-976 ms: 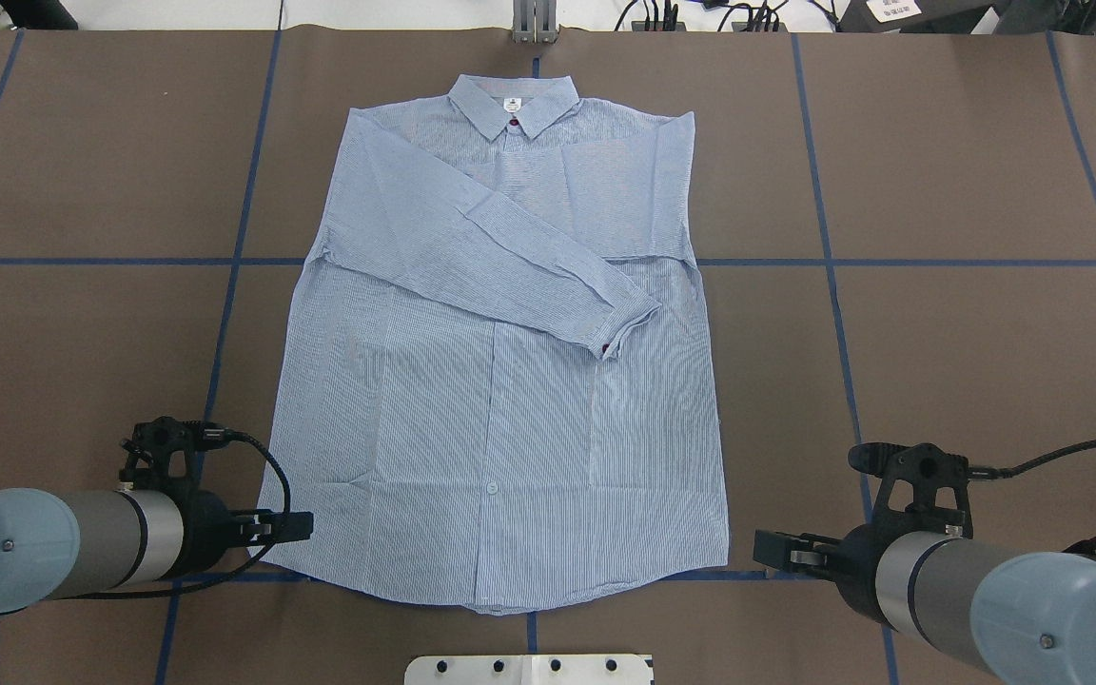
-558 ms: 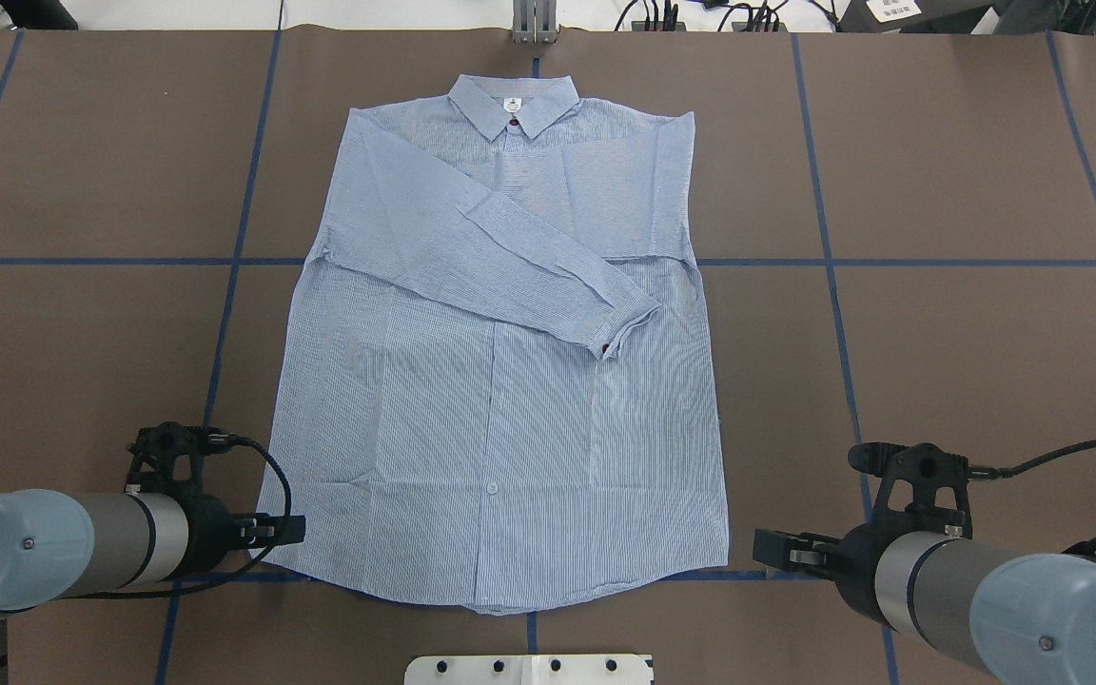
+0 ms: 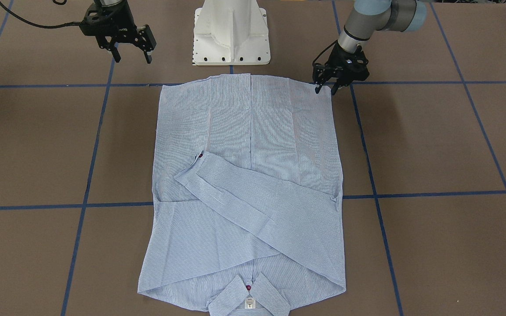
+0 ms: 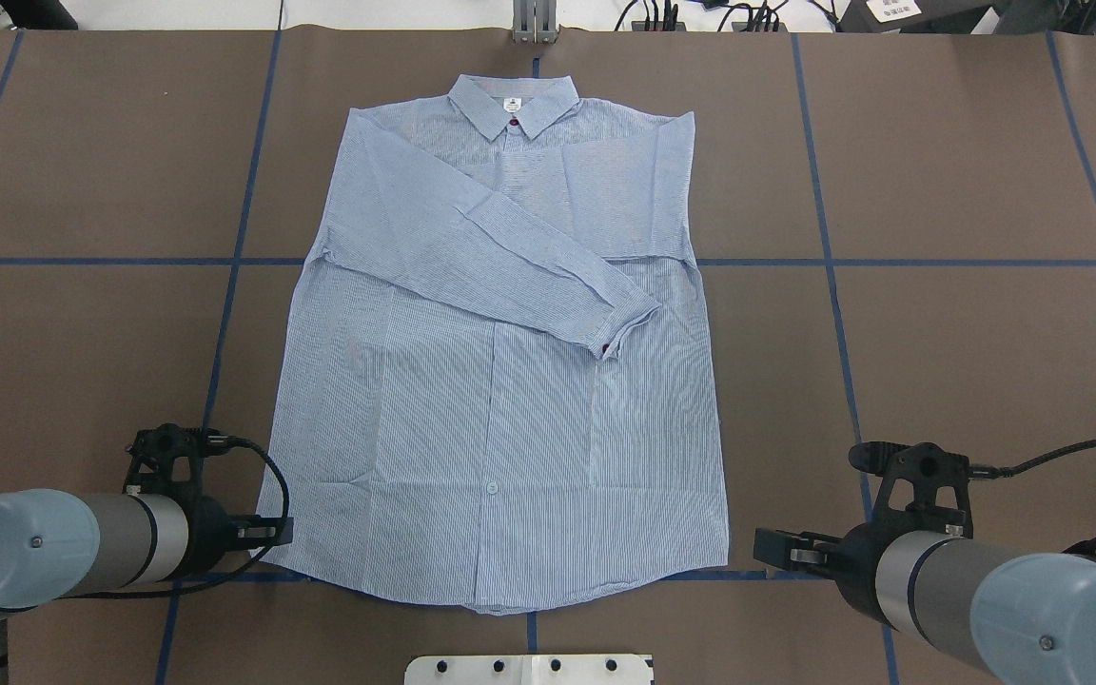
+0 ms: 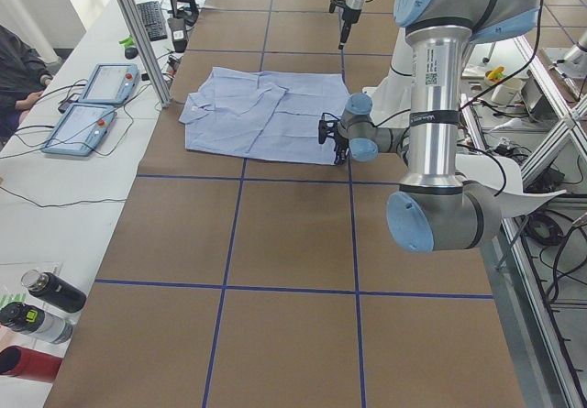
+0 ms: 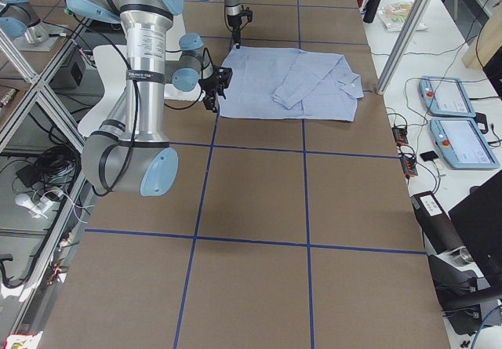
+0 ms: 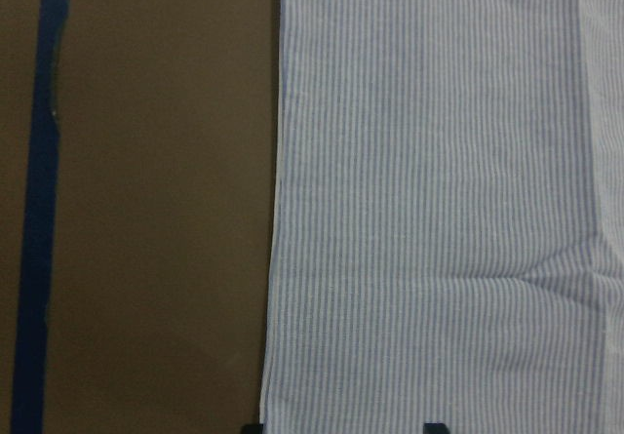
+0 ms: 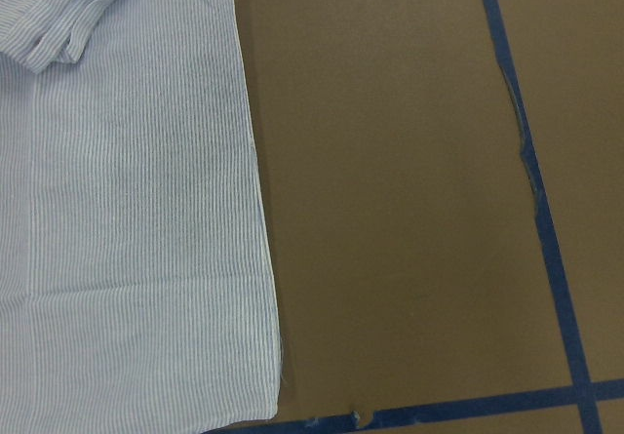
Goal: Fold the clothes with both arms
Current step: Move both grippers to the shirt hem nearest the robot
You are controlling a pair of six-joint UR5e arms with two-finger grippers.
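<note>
**Black two-finger left gripper point(image 3: 324, 91) straddling hem corner of light blue fine-striped long-sleeved button-up shirt point(image 4: 510, 447); black two-finger right gripper point(image 3: 132, 55) off the cloth**

Left gripper: fingers spread, tips pointing down at the shirt's hem corner on the robot's left. Only the left wrist view shows the two fingertips point(image 7: 436, 427) at its bottom edge. One is over the cloth, the other over bare table, with the shirt's side edge running between them. Can't tell if they touch the cloth. The overhead view has this gripper point(image 4: 274, 531) side-on, so the gap is hard to read. The front-facing view shows the spread plainly.

Right gripper: fingers wide apart, nothing between them. In the overhead view it point(image 4: 776, 552) sits near the other hem corner, with a strip of table between. The right wrist view shows no fingers, just the shirt's edge, its corner and tape.

The shirt lies flat, front up, mid brown paper-covered table point(image 4: 967, 362), hem toward the robot and collar point(image 4: 513, 107) at the far side. One sleeve point(image 4: 496, 245) is folded diagonally across the chest. The white neck label point(image 3: 249, 303) reads best in the front-facing view.

Blue tape lines point(image 4: 938, 261) grid the table. The white pedestal base point(image 3: 231, 30) is seen in full only from the front. Only the side views show the flat control panels with screens point(image 5: 108, 84) on a white bench beside the table.
</note>
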